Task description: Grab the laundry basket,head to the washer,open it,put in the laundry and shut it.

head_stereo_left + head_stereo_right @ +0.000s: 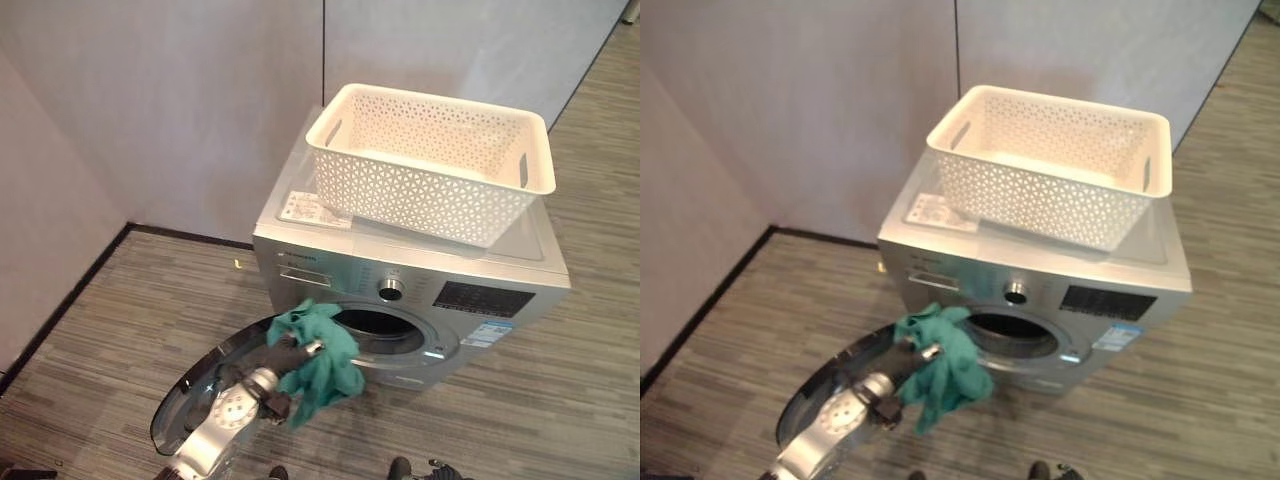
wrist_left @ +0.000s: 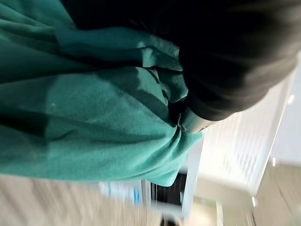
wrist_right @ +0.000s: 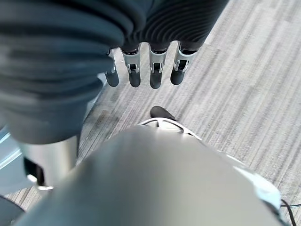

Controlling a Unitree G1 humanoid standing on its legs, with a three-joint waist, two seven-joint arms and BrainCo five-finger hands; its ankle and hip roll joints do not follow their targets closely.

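The silver washer [image 1: 330, 262] stands against the wall with its round door [image 1: 190, 390] swung open to the lower left. A white lattice laundry basket [image 1: 430, 165] rests on top of the washer. My left hand [image 1: 285, 357] is shut on a green cloth [image 1: 325, 360] right in front of the drum opening [image 1: 378, 325]; the cloth hangs down from the fingers. In the left wrist view the green cloth [image 2: 94, 117] bunches round my left hand [image 2: 225, 70]. My right hand [image 3: 146, 70] hangs over the floor with straight fingers, holding nothing.
Grey walls close the corner behind and to the left of the washer. Striped grey floor [image 1: 120, 320] spreads around it. A paper label [image 1: 308, 209] lies on the washer top beside the basket.
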